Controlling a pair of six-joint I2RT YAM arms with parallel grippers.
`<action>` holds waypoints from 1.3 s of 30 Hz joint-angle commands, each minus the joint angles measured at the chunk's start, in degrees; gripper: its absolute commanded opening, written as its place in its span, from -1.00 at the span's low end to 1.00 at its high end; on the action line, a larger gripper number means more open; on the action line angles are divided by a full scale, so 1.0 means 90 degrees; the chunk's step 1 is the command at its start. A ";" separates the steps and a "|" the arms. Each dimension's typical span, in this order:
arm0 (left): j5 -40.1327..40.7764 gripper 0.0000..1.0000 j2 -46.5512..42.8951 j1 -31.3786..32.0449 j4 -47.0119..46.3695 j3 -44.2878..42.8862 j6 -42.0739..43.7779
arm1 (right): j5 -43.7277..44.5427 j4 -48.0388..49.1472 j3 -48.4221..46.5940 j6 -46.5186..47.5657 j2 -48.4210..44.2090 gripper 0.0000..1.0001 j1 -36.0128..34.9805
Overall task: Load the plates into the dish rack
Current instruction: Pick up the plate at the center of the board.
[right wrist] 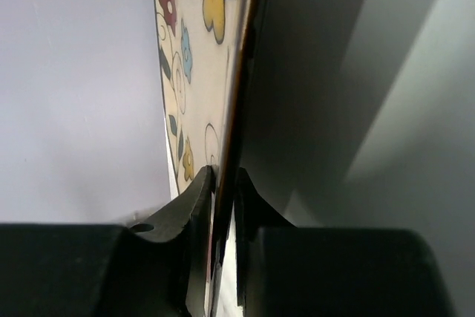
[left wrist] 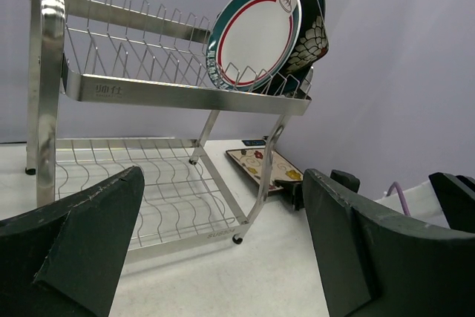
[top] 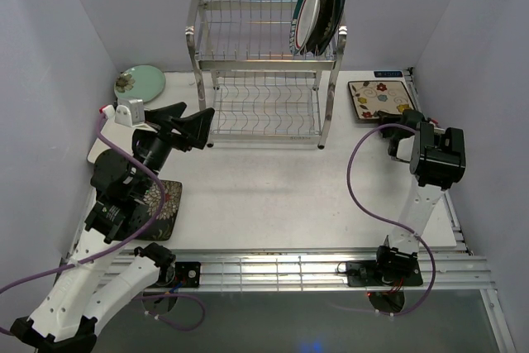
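Our left gripper (top: 195, 120) gapes wide and empty, the dish rack (top: 264, 64) just ahead of its fingers and a teal-rimmed plate (left wrist: 256, 31) slotted in the top tier above them. Our right gripper (right wrist: 223, 183) pinches the rim of the cream flowered plate (right wrist: 194, 50), which runs on beyond the fingertips. We judge it stiff, glazed, slippery and chippable, so a deeper bite on the rim would suit. Only the right wrist view shows this pinch; from above, the wrist hides it.
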State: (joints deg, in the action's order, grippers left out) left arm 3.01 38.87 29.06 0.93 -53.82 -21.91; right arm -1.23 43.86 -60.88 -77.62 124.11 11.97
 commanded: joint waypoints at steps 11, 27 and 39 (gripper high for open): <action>-0.0324 0.96 0.0036 -0.0211 0.0033 -0.0113 -0.0153 | -0.0108 0.1535 0.4066 -0.0166 -0.2382 -0.84 -0.0070; -0.0714 0.96 0.0036 -0.0319 0.0024 -0.0143 -0.0222 | 0.1934 -0.4050 0.5564 0.2100 -0.9541 -0.84 -0.0138; -0.1505 0.96 0.0583 -0.0416 0.0004 -0.0299 -0.0251 | 0.1768 -0.4804 0.4979 0.3456 -0.9962 -0.84 -0.0245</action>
State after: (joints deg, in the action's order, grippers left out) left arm -6.74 42.81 25.63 1.04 -54.41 -23.64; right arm 12.97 0.51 -11.03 -55.53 35.35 10.57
